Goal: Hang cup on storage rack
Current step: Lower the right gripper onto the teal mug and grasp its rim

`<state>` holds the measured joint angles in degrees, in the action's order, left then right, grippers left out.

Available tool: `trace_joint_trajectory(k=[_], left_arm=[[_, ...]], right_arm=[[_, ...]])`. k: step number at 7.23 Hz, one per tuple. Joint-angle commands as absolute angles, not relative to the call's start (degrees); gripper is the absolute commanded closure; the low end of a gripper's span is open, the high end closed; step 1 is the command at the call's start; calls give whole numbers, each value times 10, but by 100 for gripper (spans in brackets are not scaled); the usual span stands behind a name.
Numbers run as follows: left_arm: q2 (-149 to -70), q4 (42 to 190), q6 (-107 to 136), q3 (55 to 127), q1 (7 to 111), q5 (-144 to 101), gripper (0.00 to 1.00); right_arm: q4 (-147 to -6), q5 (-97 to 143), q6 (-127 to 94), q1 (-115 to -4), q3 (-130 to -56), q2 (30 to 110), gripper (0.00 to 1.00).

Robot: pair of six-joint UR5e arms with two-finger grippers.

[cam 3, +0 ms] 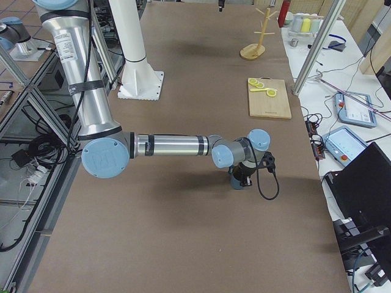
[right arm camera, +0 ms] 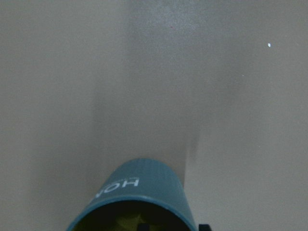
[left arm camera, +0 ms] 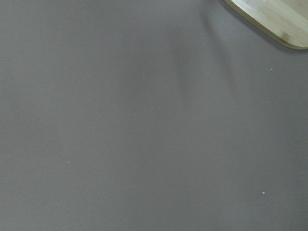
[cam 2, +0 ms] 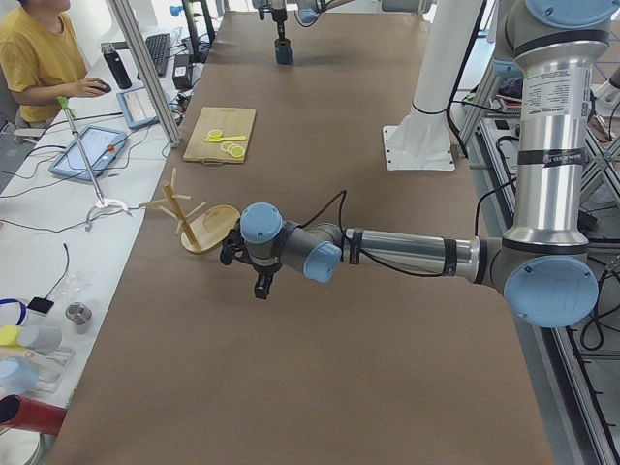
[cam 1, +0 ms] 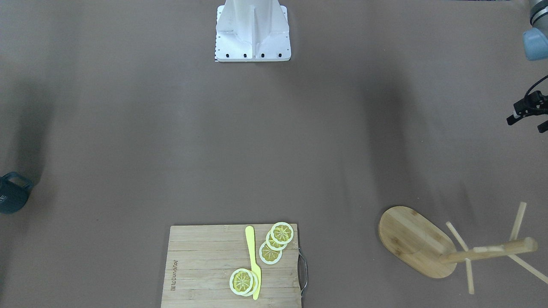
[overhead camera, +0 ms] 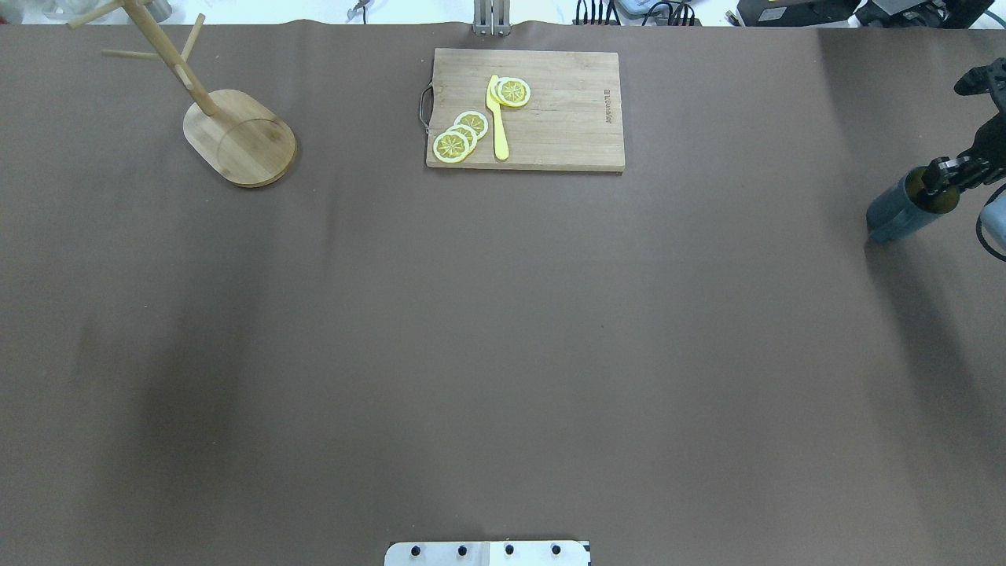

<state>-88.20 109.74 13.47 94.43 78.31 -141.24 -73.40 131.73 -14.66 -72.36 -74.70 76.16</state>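
The brown counter (overhead camera: 503,354) carries a wooden rack (overhead camera: 240,137), upright at the upper left of the overhead view, and a blue cup (overhead camera: 900,212) at its right edge. The right gripper (overhead camera: 939,177) sits at the cup's rim, but I cannot tell whether it is pinching it. The left gripper (cam 1: 527,116) hangs at the right edge of the front view, and it is spread wide.

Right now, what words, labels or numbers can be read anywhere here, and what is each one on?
"HOM": white letters, seen upside down, the rest hidden, on the cup in the right wrist view.
Burned-in mark on the cutting board: too small to read.
Printed labels on the left arm and the right arm: too blurred to read.
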Motion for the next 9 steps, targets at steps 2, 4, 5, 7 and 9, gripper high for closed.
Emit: trace_joint_trajectory(k=[2, 4, 5, 7, 9], left_arm=[[-882, 1098, 135, 944, 783, -1412, 2], [-883, 1098, 135, 946, 783, -1413, 2], [-883, 1102, 134, 946, 782, -1412, 2], [-882, 1121, 134, 942, 782, -1412, 2], [-883, 1120, 134, 943, 782, -1412, 2]], right_arm=[[-734, 1300, -146, -722, -762, 758, 100], [-743, 1307, -225, -694, -821, 745, 100], [-741, 1300, -363, -638, -862, 739, 100], [-743, 1296, -557, -553, -948, 720, 100], [-764, 1230, -753, -440, -984, 645, 100]])
